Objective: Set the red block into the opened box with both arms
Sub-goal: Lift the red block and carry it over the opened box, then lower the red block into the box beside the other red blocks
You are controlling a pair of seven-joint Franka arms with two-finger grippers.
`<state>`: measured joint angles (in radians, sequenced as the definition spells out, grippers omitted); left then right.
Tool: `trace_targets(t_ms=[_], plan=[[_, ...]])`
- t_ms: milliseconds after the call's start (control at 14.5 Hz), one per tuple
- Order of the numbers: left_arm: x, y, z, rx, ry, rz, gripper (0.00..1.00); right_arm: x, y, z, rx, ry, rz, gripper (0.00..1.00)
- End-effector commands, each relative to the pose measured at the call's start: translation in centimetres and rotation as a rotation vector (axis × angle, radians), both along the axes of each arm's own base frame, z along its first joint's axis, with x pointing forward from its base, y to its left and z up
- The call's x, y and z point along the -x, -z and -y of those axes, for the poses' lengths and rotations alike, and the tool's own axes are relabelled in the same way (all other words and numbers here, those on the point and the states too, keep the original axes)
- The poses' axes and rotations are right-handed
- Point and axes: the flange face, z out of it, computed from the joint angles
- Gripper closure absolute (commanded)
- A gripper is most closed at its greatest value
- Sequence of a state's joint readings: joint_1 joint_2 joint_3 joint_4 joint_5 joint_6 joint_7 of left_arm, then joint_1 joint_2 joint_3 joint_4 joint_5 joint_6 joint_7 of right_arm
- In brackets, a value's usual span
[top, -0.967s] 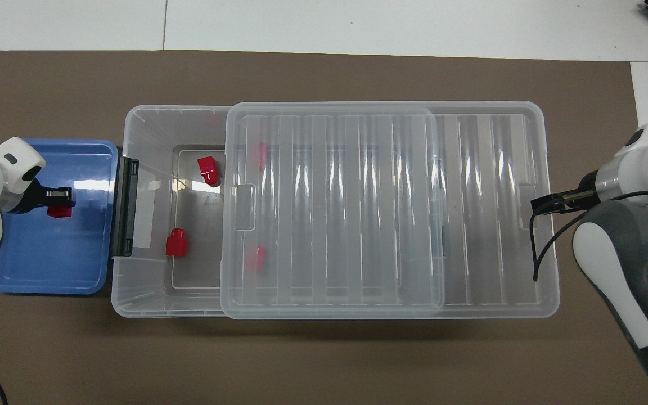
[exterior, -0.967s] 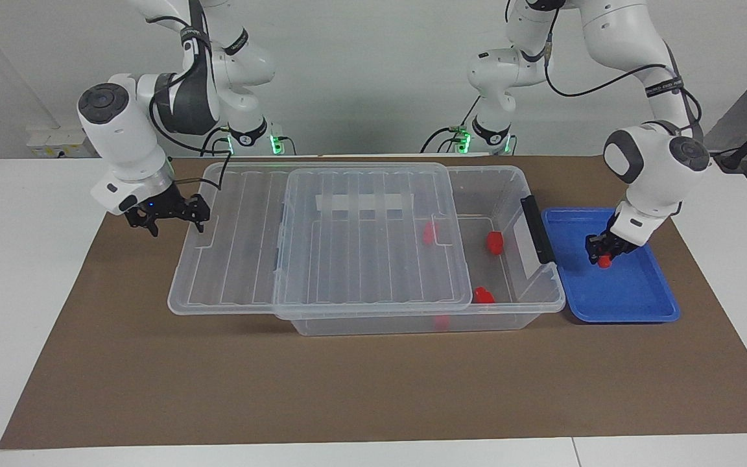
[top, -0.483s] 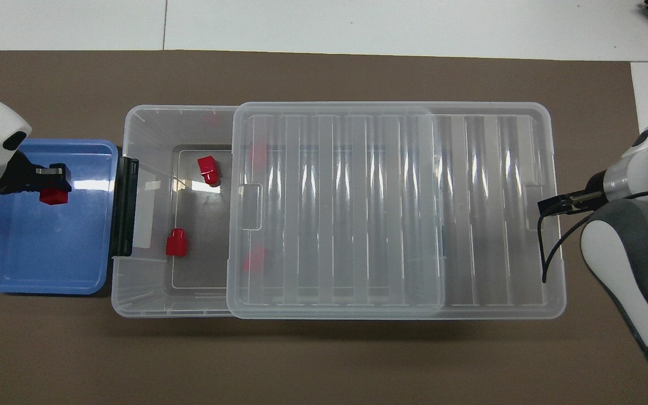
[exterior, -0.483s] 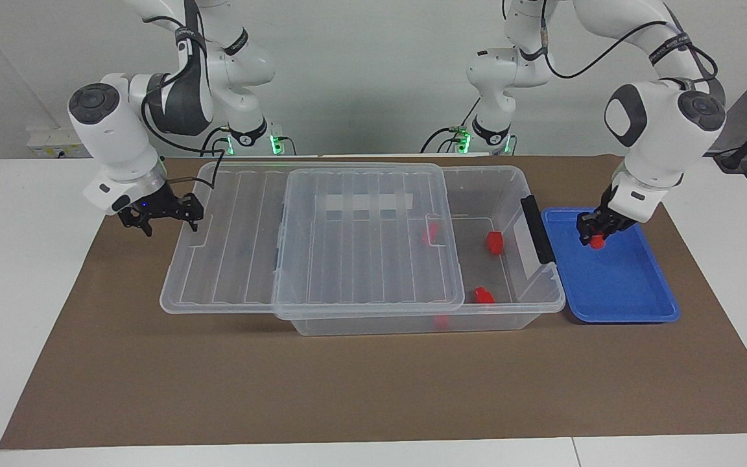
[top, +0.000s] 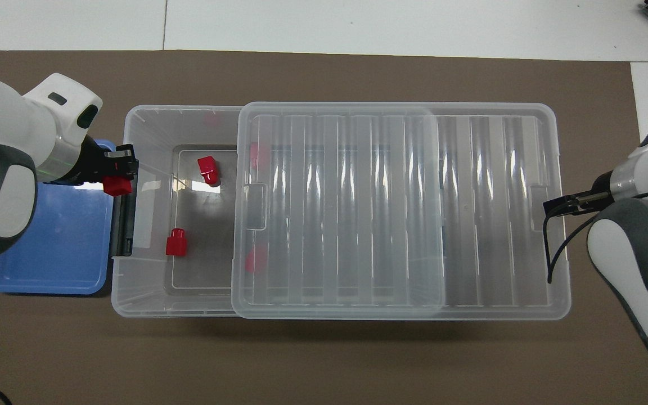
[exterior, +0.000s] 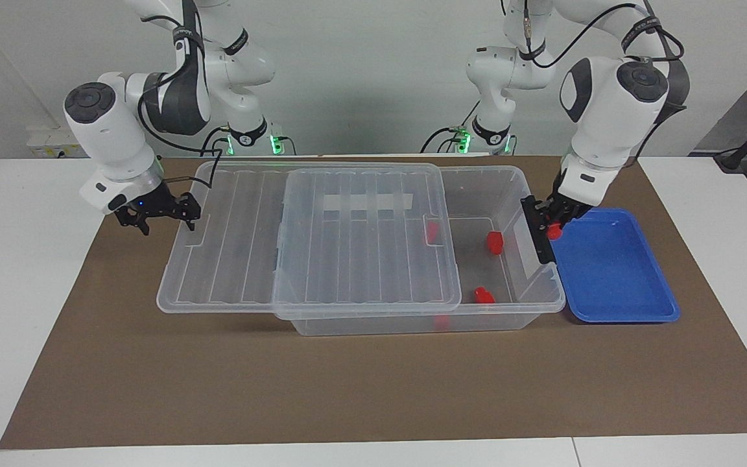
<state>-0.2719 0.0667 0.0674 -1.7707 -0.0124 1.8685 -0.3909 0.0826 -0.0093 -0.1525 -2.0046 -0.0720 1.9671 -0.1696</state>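
The left gripper (exterior: 552,222), clamped on the red block (exterior: 554,231), has lifted it from the blue tray (exterior: 613,305) to the box's (exterior: 412,321) latch end; the right gripper (exterior: 161,215) has drawn the lid (exterior: 231,253) wider, its pincer open.

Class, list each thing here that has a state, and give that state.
Box: open at the left arm's end.
Lid: slid toward the right arm's end.
Held block: lifted, over the latch.
Left tool: shut on that block.
Right tool: open, at the lid's edge.
Other blocks: loose in the box.
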Motion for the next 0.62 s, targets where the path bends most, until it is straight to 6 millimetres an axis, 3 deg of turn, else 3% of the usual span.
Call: trace_targets(t_ms=[0, 207, 414, 552], plan=[[0.9, -0.7, 2.3, 0.011, -0.057, 0.005, 1.0, 0.2, -1.4, 0.2, 0.02, -0.002, -0.002, 0.0], [1.0, -0.2, 3.2, 0.022, -0.068, 0.032, 1.0, -0.1, -2.9, -1.2, 0.007, 0.042, 0.008, 0.0], [2.1, 1.9, 5.2, 0.039, -0.068, 0.066, 1.0, -0.4, -6.6, -1.9, 0.002, 0.128, 0.033, 0.0], [2.6, 3.4, 5.3, 0.044, -0.075, 0.077, 1.0, -0.3, -8.7, -2.0, -0.009, 0.17, 0.058, 0.0]])
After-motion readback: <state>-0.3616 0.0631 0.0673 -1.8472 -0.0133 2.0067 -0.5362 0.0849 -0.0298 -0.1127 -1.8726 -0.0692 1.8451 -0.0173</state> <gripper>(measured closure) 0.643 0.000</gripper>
